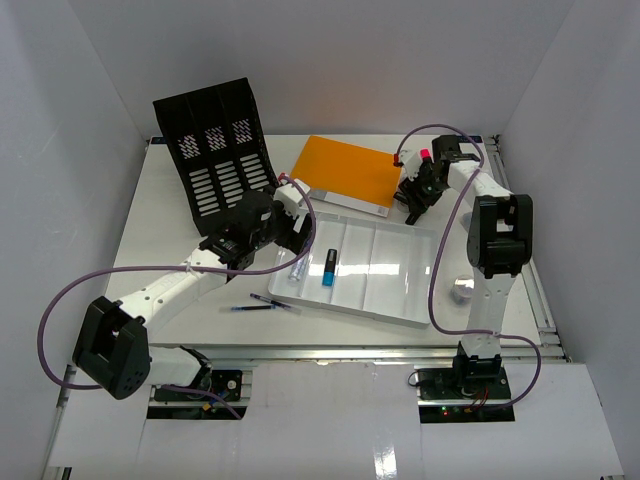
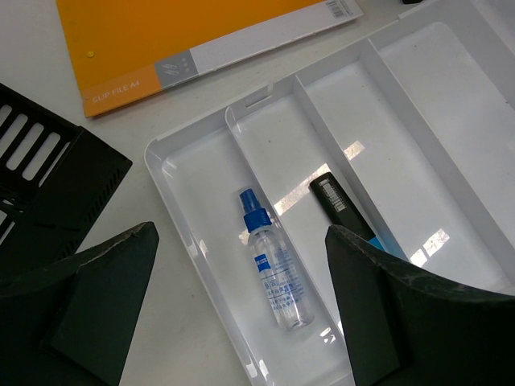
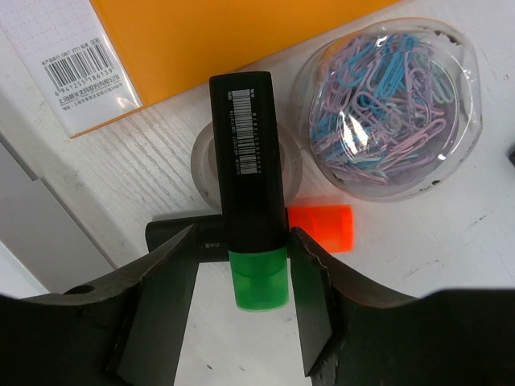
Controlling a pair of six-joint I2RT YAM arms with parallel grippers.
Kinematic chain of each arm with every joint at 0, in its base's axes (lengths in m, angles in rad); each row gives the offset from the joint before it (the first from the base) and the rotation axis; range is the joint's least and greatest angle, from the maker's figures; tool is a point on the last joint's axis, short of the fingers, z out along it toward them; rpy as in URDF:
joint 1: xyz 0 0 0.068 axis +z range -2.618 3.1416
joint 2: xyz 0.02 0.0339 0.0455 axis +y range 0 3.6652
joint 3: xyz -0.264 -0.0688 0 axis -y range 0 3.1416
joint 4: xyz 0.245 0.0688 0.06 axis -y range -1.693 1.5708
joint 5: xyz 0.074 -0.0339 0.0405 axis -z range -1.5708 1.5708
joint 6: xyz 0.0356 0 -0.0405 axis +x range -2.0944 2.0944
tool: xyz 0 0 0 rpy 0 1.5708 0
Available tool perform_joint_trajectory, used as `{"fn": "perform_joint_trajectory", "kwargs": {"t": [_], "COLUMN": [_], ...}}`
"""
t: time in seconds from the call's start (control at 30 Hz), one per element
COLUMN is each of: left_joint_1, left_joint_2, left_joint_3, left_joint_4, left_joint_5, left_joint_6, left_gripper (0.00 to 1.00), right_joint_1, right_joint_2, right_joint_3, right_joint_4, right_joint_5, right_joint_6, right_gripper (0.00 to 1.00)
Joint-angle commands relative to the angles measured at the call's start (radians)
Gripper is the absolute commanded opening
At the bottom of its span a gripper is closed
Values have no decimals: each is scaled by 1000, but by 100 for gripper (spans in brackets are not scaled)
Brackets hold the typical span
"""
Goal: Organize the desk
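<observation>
The desk (image 1: 145, 225) fills the scene from the front rail by the arm bases to the far wall, and everything else sits on it.

Nearest, a pen (image 1: 258, 308) lies loose just off the near left corner of the white tray (image 1: 395, 270), close under the left forearm. A low sweep of that arm could roll it toward the rail.

Over the tray's left end hangs the left gripper (image 2: 241, 241), spread wide and holding nothing. Below it lie a spray bottle (image 2: 273, 273) in one compartment and a blue-tipped highlighter (image 2: 338, 201) in the next. If it comes down off-centre, a finger could land on a divider and tip or shove the tray.

At the far right, the right gripper (image 3: 241, 237) is half-closed around a green-capped highlighter (image 3: 248, 161), with its pads close on both sides near the cap end. I cannot tell whether it grips yet. A hold that near one end risks the long body swinging or the cap pulling off. The highlighter lies across an orange-capped highlighter (image 3: 322, 227) and a clear round piece (image 3: 201, 165), so a lift may drag either one. The paper-clip tub (image 3: 386, 104) sits just beside the right finger, and a bump could knock it over.
</observation>
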Motion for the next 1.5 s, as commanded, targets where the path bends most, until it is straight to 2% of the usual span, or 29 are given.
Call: {"fn": "perform_joint_trajectory", "kwargs": {"t": [0.0,0.27,0.57,0.77,1.07,1.2,1.47], "left_joint_1": [-3,-3,-3,-3,7,22,63], "left_joint_2": [-46,-46,-55,-72,-135,-172,-254], "left_joint_3": [-12,-13,-21,-28,-62,-79,-148], "left_joint_4": [16,19,34,47,110,140,235], "left_joint_5": [-8,-6,-19,-45,-191,-280,-491], "left_joint_6": [5,1,-4,-20,-49,-81,-97], "left_gripper": [96,96,96,96,98,98,98], "right_joint_1": [2,2,2,-1,20,136,495], "right_joint_2": [7,25,14,-58,-281,-394,-500], "right_joint_3": [37,47,46,25,-92,-194,-369], "right_joint_4": [-3,-4,-3,0,-12,-53,12], "right_joint_5": [-7,-11,-19,-43,-161,-173,88], "right_joint_6": [-7,-6,-1,0,-60,-208,-432], "right_gripper": [53,43,24,20,18,18,16]}}
